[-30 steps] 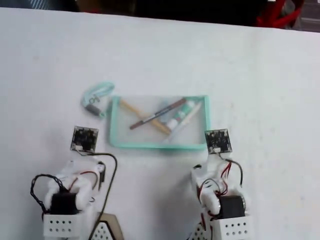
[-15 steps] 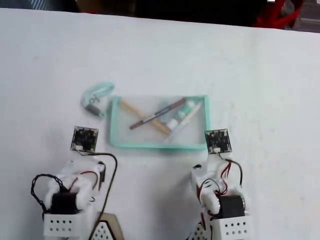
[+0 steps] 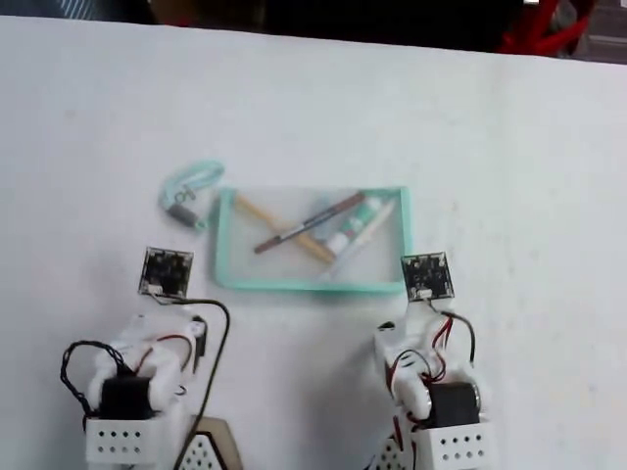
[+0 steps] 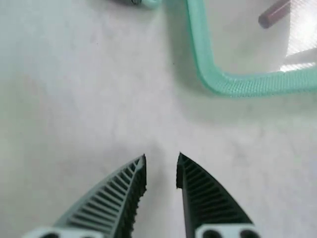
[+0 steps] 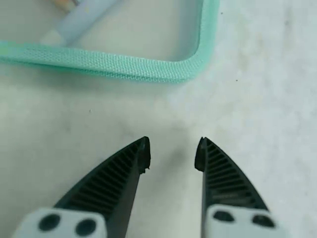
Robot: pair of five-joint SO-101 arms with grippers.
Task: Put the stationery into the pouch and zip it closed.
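A clear pouch with a mint-green border [image 3: 225, 250] lies flat in the middle of the table. Inside it are a wooden pencil [image 3: 257, 212], a brown pen [image 3: 333, 211] crossing it, and pale green-and-white pens [image 3: 358, 227]. Its green wrist strap [image 3: 189, 189] curls off the far left corner. My left gripper [image 4: 161, 171] hovers over bare table just short of the pouch's near left corner [image 4: 210, 79], fingers slightly apart and empty. Near the right corner [image 5: 190, 69], my right gripper [image 5: 172, 152] is open and holds nothing. Whether the zip is drawn I cannot tell.
Both arm bases stand at the table's near edge, left [image 3: 122, 401] and right [image 3: 441, 406], with a black cable [image 3: 217, 333] looping from the left arm. White table [image 3: 509, 176] stretches all around the pouch. A red frame [image 3: 549, 29] stands beyond the far edge.
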